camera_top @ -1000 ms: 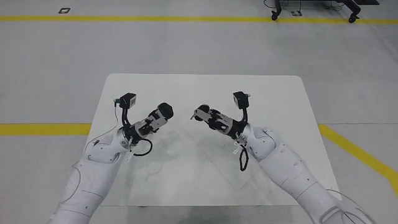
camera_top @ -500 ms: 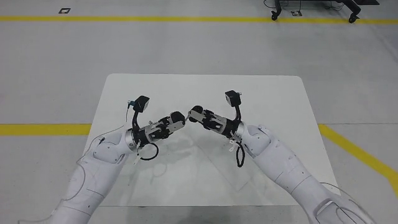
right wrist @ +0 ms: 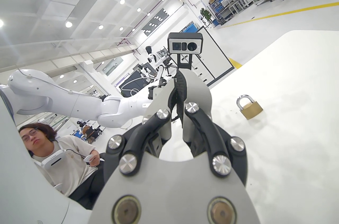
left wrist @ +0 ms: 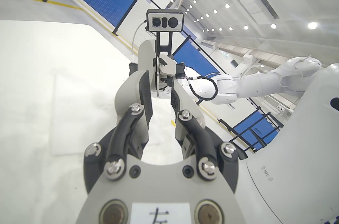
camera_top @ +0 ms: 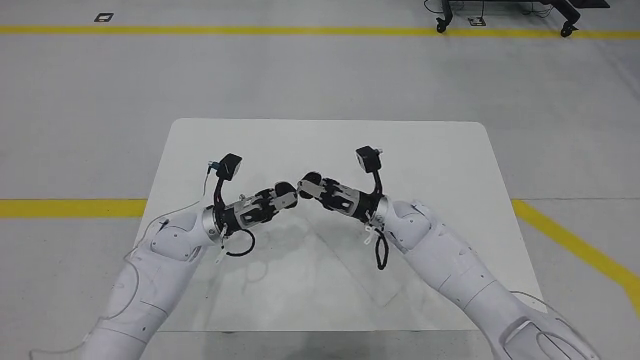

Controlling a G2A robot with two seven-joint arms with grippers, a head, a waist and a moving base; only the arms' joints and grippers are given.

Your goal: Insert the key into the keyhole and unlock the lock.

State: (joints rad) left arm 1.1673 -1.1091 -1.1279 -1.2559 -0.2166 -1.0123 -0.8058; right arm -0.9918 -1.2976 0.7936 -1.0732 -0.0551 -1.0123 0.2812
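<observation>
The left hand and the right hand hang above the middle of the white tabletop, their tips almost meeting. The left hand's fingers stand partly apart and grip nothing. The right hand's fingers are pressed tight together; whether anything thin is pinched between them cannot be told. The brass padlock lies on the tabletop, shackle closed, apart from both hands.

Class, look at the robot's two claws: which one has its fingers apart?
The left claw: its own wrist view shows a clear gap between its fingers, while the right claw's fingers are pressed together.
</observation>
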